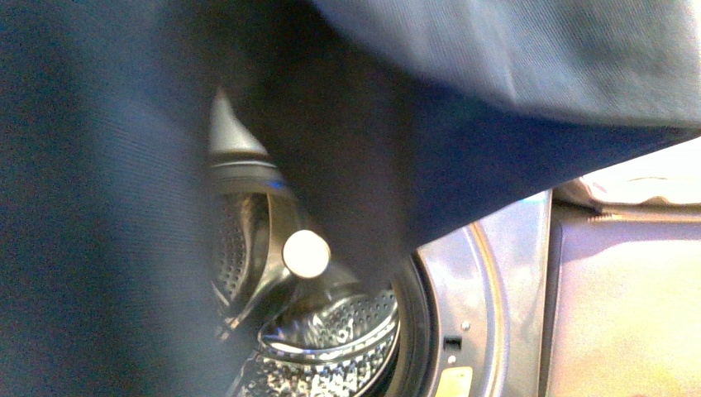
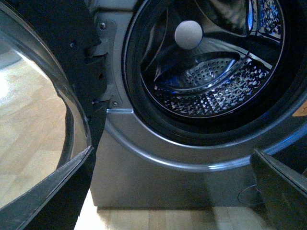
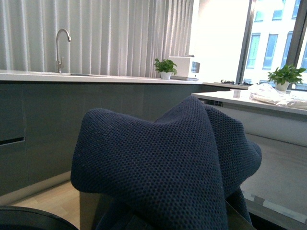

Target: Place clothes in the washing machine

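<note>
Left end effector (image 2: 172,151), fingers (image 2: 53,196) apart.

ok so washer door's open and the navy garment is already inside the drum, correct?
Not quite. The door is open, but the drum is empty: the left wrist view shows only bare perforated steel. The navy garment is outside it, bunched up close before the camera in the right wrist view.

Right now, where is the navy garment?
In the front view the navy garment hangs close to the camera, across the left and top, in front of the open drum of the washing machine; the right wrist view shows it bunched.
</note>
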You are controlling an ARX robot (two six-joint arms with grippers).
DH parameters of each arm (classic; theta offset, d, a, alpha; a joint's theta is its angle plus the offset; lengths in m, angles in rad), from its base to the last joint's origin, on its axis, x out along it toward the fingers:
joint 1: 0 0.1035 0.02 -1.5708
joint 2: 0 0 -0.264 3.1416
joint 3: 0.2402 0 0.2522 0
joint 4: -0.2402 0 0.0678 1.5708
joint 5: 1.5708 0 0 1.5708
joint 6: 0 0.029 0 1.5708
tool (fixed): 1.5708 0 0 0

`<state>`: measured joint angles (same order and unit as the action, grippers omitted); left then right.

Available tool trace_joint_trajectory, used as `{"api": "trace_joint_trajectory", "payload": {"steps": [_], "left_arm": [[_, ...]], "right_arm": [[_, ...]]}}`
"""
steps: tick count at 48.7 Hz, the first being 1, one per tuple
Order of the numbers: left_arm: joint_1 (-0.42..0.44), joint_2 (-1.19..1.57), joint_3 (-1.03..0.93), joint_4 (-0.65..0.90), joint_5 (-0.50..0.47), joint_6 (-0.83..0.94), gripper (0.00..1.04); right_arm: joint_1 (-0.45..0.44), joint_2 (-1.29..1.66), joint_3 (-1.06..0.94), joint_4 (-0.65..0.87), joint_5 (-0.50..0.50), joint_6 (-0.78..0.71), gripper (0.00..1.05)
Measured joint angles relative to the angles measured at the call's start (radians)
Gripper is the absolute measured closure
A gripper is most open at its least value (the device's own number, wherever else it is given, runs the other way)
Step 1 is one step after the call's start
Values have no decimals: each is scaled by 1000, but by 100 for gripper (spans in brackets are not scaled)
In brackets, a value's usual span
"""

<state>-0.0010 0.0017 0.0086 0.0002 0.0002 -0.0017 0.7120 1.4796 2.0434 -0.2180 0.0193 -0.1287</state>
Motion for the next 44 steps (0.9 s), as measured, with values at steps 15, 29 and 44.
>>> {"api": "trace_joint_trajectory", "payload": {"steps": [15,29,44], "left_arm": [[0,0,0,0,0,0,6],[213,175,32,220,451,-244,6],[263,462,243,426,500,-279,6]], "right_arm": [[0,0,0,0,0,0,99],[1,0,1,0,-1,0,99],[1,0,2,0,-1,0,99]]}}
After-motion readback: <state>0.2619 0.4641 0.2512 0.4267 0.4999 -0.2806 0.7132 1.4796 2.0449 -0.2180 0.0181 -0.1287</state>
